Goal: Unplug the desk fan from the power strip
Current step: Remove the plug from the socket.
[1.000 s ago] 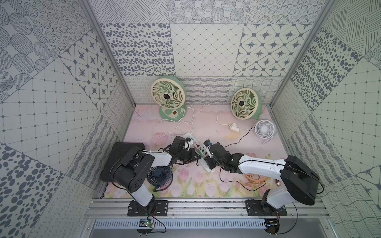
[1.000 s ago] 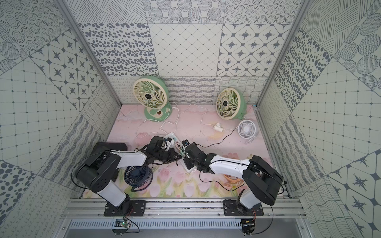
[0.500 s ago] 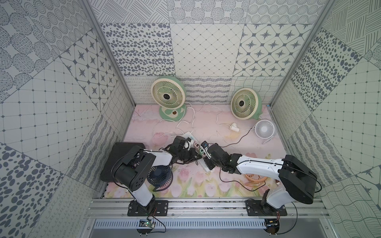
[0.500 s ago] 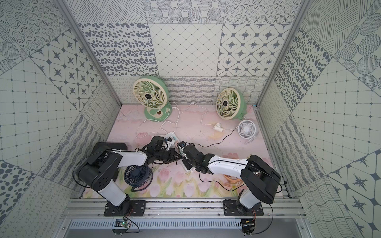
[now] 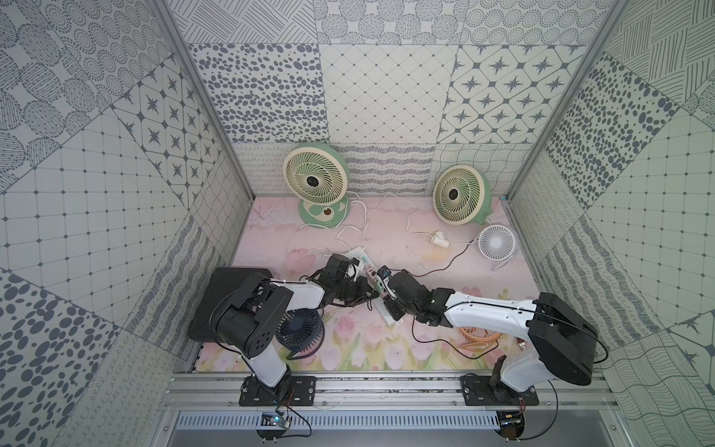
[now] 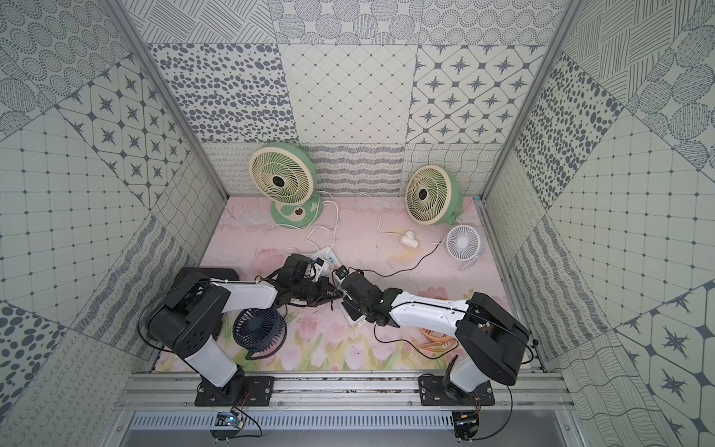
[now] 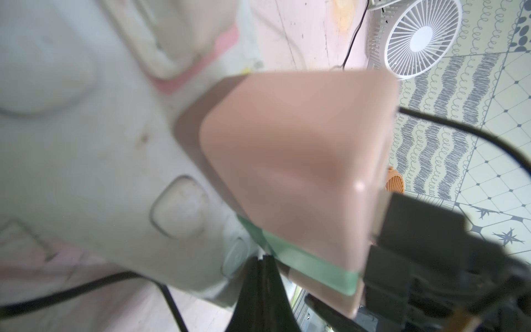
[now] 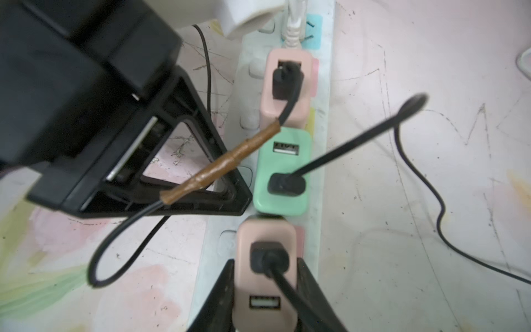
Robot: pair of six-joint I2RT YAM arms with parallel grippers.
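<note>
The white power strip (image 8: 321, 138) lies on the pink mat between my arms, also seen in both top views (image 5: 361, 258) (image 6: 328, 256). Three USB adapters stand on it in a row: pink (image 8: 284, 86), green (image 8: 283, 169) and a nearer pink adapter (image 8: 265, 287), each with a black cable. My right gripper (image 8: 265, 276) (image 5: 382, 285) is shut on the nearer pink adapter, one finger on each side. My left gripper (image 7: 264, 258) (image 5: 372, 296) is shut, its tip on the strip beside the green adapter. Which desk fan the held cable feeds is hidden.
Two green fans (image 5: 315, 178) (image 5: 460, 193) stand at the back wall. A small white fan (image 5: 497, 242) sits at the right. A dark blue fan (image 5: 300, 334) lies under my left arm, an orange one (image 5: 479, 334) under my right. Loose cables cross the mat.
My right gripper has shifted slightly to the left along the strip, still shut on the pink adapter. The left arm has not moved.
</note>
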